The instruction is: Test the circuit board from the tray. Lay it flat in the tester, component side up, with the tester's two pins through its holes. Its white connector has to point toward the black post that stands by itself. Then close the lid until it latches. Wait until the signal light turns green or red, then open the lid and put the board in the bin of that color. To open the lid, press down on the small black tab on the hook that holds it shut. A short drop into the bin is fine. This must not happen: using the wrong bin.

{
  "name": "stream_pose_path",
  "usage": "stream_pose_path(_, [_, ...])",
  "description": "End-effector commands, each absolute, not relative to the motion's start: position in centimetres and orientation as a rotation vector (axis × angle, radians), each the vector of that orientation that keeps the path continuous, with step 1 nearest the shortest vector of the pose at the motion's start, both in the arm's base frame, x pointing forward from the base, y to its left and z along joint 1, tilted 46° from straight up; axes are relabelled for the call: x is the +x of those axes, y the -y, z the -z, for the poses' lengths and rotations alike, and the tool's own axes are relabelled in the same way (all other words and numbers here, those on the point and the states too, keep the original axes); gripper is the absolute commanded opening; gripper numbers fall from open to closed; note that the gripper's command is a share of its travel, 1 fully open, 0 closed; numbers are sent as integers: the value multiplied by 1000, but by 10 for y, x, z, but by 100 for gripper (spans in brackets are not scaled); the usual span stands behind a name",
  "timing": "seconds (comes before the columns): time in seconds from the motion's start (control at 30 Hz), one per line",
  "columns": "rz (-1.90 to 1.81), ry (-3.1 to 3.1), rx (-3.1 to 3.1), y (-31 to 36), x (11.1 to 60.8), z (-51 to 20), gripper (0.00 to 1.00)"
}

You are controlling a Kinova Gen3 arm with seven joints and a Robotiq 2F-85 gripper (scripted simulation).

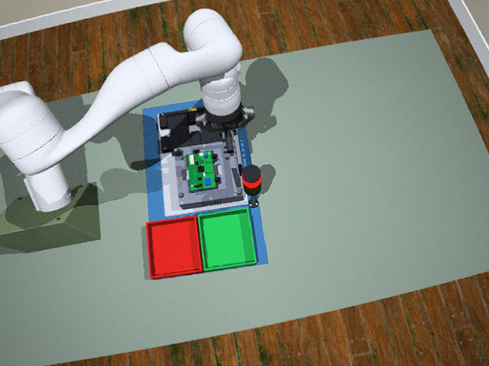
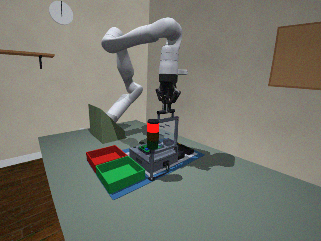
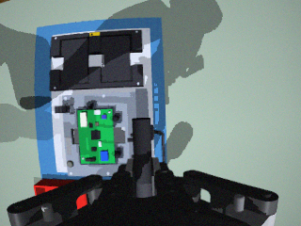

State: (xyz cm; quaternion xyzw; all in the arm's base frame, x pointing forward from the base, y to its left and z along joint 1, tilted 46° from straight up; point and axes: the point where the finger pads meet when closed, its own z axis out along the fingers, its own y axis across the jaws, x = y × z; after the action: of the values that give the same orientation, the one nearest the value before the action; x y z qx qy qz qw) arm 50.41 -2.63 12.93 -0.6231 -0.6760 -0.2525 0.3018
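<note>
Exterior view: lid [image 2: 169, 129] upright.
Gripper [image 2: 167, 108]: clamped on lid handle [image 2: 165, 112].
Signal light [image 2: 153, 127]: red.
Board [image 1: 201, 171]: flat in tester [image 1: 232, 195].

Smooth white rounded arm [image 1: 127, 86], black jaws, olive wedge base [image 1: 74, 230].

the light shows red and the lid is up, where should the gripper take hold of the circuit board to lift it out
Best guess: pinch the circuit board across its two long edges, coming straight down from above. It lies flat, component side up, in the tester, so only its thin edges give opposing faces. The gripper must first release the lid handle. The upright lid blocks a sideways approach from that end.
</note>
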Motion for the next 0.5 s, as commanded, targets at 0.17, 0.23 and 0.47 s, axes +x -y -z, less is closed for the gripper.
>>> stream_pose_path(0.17, [674,1790,-1657,17,524,-121,0])
stream_pose_path(0.23, [674,1790,-1657,17,524,-121,0])
stream_pose_path(0.47, [674,1790,-1657,16,532,-121,0])
